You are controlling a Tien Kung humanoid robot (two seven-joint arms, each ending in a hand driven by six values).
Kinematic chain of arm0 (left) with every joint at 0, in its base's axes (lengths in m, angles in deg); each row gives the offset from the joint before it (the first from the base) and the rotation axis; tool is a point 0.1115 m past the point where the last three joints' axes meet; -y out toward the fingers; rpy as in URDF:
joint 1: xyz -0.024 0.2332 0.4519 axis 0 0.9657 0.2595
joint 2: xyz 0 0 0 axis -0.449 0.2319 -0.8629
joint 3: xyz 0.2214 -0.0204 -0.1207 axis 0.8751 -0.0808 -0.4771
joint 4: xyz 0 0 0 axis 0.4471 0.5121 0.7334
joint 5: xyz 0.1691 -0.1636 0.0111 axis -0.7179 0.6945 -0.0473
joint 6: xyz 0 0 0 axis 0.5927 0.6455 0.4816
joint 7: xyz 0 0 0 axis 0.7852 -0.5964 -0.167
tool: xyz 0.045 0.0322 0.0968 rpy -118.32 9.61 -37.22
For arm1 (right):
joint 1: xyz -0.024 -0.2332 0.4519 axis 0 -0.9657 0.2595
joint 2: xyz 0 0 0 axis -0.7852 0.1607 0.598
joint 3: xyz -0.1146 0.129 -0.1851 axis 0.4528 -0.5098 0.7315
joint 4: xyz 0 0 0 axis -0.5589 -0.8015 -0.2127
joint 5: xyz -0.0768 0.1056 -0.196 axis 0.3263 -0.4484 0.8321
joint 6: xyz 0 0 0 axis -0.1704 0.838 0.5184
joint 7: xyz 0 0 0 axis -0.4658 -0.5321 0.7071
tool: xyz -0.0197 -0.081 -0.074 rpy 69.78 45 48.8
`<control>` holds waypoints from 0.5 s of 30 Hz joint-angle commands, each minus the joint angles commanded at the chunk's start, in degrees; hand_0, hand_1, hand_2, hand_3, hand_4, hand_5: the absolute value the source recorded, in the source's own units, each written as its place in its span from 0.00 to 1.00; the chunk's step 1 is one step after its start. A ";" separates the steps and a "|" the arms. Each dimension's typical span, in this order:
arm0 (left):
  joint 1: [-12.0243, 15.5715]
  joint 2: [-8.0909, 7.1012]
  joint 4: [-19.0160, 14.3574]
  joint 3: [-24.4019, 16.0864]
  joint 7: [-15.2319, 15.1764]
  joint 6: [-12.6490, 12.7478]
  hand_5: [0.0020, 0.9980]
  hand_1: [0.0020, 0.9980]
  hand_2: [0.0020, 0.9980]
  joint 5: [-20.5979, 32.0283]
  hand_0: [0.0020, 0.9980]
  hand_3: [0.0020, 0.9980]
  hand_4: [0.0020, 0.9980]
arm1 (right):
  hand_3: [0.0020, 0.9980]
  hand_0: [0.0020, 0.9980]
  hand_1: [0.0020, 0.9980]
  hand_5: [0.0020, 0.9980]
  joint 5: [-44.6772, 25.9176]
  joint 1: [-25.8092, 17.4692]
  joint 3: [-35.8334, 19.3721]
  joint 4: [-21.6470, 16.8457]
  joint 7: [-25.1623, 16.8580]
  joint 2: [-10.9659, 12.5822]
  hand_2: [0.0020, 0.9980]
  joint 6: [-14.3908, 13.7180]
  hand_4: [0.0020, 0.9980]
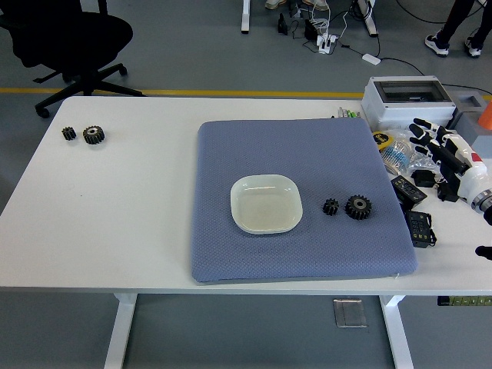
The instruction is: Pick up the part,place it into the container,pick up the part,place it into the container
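Here the white desk (115, 223) fills most of the view, with a grey floor, a yellow floor line and a black office chair (73, 42) beyond its far edge. On the desk lies a large blue-grey padded mat (254, 154), square and slightly dimpled in texture. Near the mat's middle sits the container (266, 204), a shallow, pale, rounded-square dish that holds nothing. To its right, still on the mat, lie two dark parts: a larger gear (358, 206) with a pale hub and, just beside it on the left, a smaller gear (330, 206). They sit close together but apart from the dish. Two more gears (84, 134), one large and one small, lie well away near the desk's far left corner, on the bare surface. At the far right stands a white box (407, 100) with a dark window, and below it a clutter of small black devices (411, 204) and a packet along the mat's right edge. The right hand (438, 146), black and white, hovers above that clutter, its fingers (421, 131) spread and released, holding nothing.
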 joint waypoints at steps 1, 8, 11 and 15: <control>-0.01 0.00 0.00 0.08 -0.02 0.06 0.61 0.77 0.80 0.09 0.76 0.59 0.68 | 0.89 0.92 0.86 0.46 1.49 0.47 0.60 -0.12 0.25 0.05 0.89 0.47 1.00; -0.12 0.00 0.00 0.31 -0.03 0.39 0.61 0.77 0.80 0.20 0.76 0.59 0.69 | 0.85 0.89 0.83 0.42 16.76 6.00 8.30 -0.45 2.23 -0.01 0.86 3.56 1.00; -0.21 0.00 0.00 0.42 0.00 0.51 0.61 0.77 0.79 0.23 0.76 0.59 0.69 | 0.81 0.87 0.79 0.36 24.21 8.01 12.51 -0.33 2.66 -0.48 0.84 4.38 1.00; -0.29 0.00 0.00 0.71 -0.07 0.59 0.61 0.77 0.79 0.61 0.76 0.59 0.69 | 0.81 0.87 0.79 0.36 33.55 9.28 15.39 0.78 2.97 -1.79 0.84 4.62 1.00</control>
